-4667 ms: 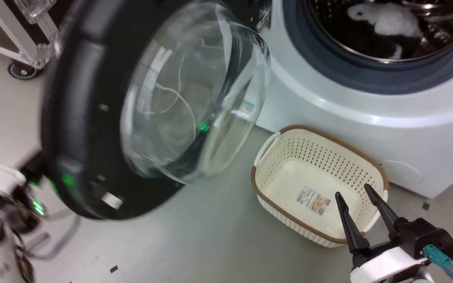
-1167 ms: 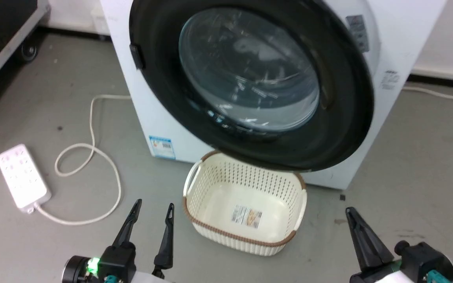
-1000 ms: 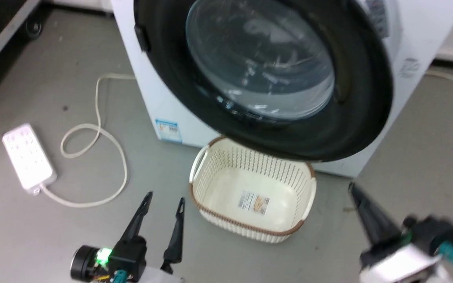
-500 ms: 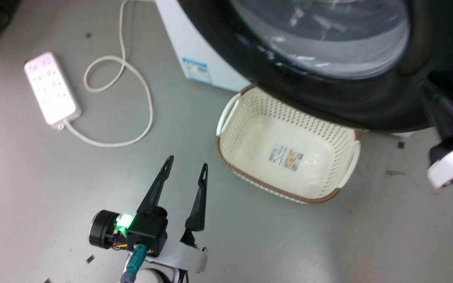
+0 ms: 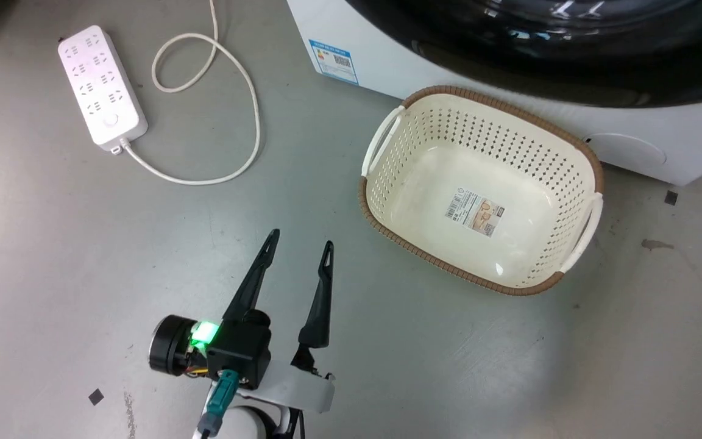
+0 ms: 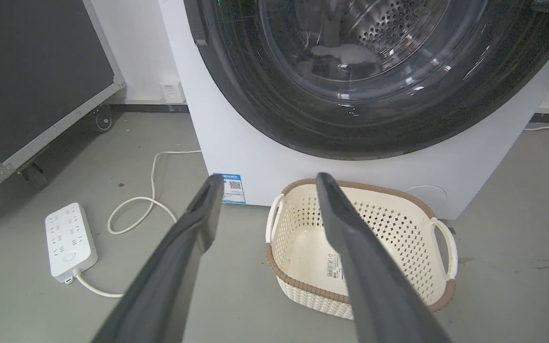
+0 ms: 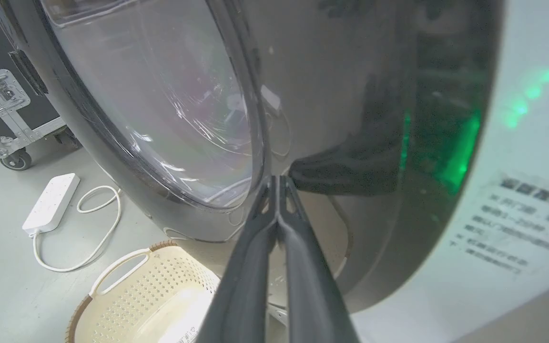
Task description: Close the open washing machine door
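Setting: an indoor test room or lab bay, by the look of it.

Evidence:
- bare grey concrete floor [image 5: 52,256], scuffed and spotted
- white boxy front-loading washing machine [image 6: 255,157] standing free on that floor
- black flight case with aluminium edging and castors [image 6: 31,62] parked near it
- white multi-socket power strip [image 5: 102,84] lying loose, its cord looped
- cream perforated plastic basket with brown woven rim [image 5: 448,122] set on the floor
- plain white wall [image 6: 136,47] with dark skirting

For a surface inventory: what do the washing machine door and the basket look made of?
Washing machine door: glossy black ring, probably plastic, mirror-like reflections; clear glass centre showing the drum. Basket: matte cream plastic, moulded perforations, brown woven-look rim.
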Controlling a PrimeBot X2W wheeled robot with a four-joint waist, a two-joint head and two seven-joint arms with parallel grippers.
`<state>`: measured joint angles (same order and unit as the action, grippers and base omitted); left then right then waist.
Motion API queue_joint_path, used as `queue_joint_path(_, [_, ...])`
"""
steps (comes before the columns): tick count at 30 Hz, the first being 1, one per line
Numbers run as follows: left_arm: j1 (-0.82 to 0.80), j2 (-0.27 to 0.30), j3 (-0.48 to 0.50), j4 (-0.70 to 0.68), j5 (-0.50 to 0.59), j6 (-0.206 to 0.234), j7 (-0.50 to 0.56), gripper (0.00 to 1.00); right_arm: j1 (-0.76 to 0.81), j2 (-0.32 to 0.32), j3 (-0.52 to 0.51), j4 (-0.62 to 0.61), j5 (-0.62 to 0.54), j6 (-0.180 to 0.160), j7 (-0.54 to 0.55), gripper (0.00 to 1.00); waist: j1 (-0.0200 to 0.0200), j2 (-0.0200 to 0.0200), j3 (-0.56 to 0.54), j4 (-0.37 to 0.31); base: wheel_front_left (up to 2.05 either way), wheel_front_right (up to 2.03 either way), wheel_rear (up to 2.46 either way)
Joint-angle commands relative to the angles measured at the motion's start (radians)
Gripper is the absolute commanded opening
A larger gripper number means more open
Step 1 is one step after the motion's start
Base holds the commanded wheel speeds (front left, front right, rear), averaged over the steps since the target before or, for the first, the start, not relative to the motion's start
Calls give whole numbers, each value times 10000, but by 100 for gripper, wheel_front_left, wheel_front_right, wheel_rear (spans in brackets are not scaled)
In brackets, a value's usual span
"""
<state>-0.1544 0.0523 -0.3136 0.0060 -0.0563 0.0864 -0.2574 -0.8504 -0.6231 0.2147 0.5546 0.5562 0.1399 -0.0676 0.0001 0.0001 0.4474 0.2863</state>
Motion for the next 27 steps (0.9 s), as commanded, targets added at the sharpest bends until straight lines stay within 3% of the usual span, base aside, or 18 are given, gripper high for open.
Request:
queue_joint_path(1, [-191, -16, -39, 16, -47, 59, -43, 100, -399, -53, -196, 259, 53, -92, -41, 0, -1, -1, 21, 4, 0, 0, 0])
queue_joint_path(11, [-216, -19, -15, 179, -149, 116, -43, 100, -709, 249, 61, 1159, -197, -92, -675, 0, -1, -1, -499, -184, 0, 0, 0])
queue_joint_path(12, [-179, -19, 25, 192, -188, 109, -43, 100, -569, 315, 154, 1132, -222, -92, -825, 35, -1, -1, -633, -234, 0, 0, 0])
queue_joint_path(13, [-139, -19, 68, 212, -231, 93, -43, 100, -399, 352, 232, 1100, -300, -92, -1018, 77, -1, -1, -785, -288, 0, 0, 0])
queue_joint_path(14, [-97, -19, 107, 241, -261, 75, -43, 100, -197, 424, 287, 1091, -341, -92, -1168, 100, -1, -1, -961, -348, 0, 0, 0])
queue_joint_path(20, [223, -14, 398, 725, -341, -179, -43, 100, 1633, 969, -2, 568, -934, -92, -1792, 100, -1, -1, -2212, -813, 0, 0, 0])
queue_joint_path(27, [697, 73, 905, 1119, -452, -483, -43, 100, 4391, 2302, -1434, -1488, -2217, -92, -1928, 100, -1, -1, -3353, -1678, 0, 0, 0])
